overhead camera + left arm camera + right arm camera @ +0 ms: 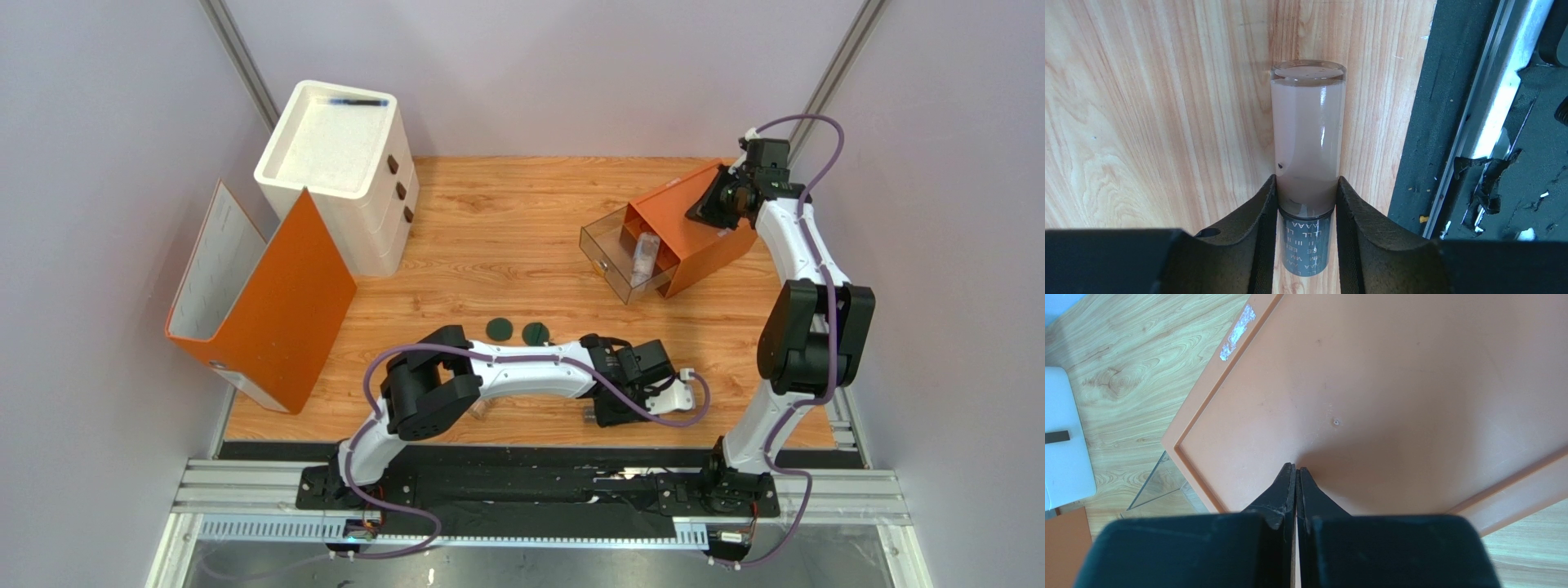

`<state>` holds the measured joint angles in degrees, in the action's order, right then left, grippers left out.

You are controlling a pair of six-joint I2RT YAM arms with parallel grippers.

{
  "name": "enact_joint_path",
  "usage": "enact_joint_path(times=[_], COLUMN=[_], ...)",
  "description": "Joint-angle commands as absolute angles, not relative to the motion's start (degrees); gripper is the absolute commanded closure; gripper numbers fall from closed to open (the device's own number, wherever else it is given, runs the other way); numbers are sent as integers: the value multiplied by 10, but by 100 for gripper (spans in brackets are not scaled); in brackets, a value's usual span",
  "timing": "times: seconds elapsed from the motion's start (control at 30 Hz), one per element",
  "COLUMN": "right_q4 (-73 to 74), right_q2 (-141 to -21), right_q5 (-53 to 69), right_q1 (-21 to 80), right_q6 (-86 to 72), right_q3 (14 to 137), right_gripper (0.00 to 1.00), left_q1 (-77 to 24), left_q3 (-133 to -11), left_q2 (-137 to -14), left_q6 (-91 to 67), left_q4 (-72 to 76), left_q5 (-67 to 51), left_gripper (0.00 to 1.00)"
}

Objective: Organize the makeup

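- The left gripper [1307, 184] is clamped on a beige tube [1308, 131]. Its two black fingers [1260, 223] press the tube's sides just above the cap.
- The tube is a straight round cylinder filled with an even pinkish-beige liquid. Its far end is a thick clear base that catches a pale glare. One small dark speck shows low on its left side.
- The cap [1303, 250] is dark grey with rows of faint pale lettering. It sits back between the fingers, towards the wrist.
- The tube lies along the grain of the wooden table [1137, 122], well in front of the orange drawer box [693, 239]. It is at the near edge of the table beside the black mat.
- In the overhead view the left gripper [617, 398] covers the tube.
- Two flat dark-green discs [516, 331] lie side by side on the wood, well to the front-left of the orange drawer box. They are round, matte and close together.
- A clear drawer [610, 260] stands pulled out of the box's left face. A pale item [644, 255] lies inside it, too small to identify.
- The right gripper [1296, 470] is pinched fully together, with nothing seen between its fingers. Its tips rest on the top of the orange drawer box.
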<state>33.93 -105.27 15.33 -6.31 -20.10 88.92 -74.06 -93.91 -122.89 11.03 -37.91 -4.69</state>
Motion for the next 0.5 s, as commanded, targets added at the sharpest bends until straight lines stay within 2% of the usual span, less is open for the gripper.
enact_joint_path(times=[0.0,0.03,0.33,0.47], right_q4=[518,518,518,517], right_q2=[-1121,-1122,-1122,-1121], right_q5=[110,110,113,113], right_q1=[-59,-59,-59,-59], right_q6=[-167,-168,-167,-167], right_q3=[832,832,834,833], right_gripper=[100,100,100,100], left_q1=[-744,-744,-727,-687], left_q3=[-931,-930,-962,-1036], left_q2=[-1227,-1225,-1158,-1136], left_q6=[128,129,70,15], left_q4=[-398,-404,-401,-420], left_q5=[-61,-57,-19,-45], left_gripper=[95,100,100,100])
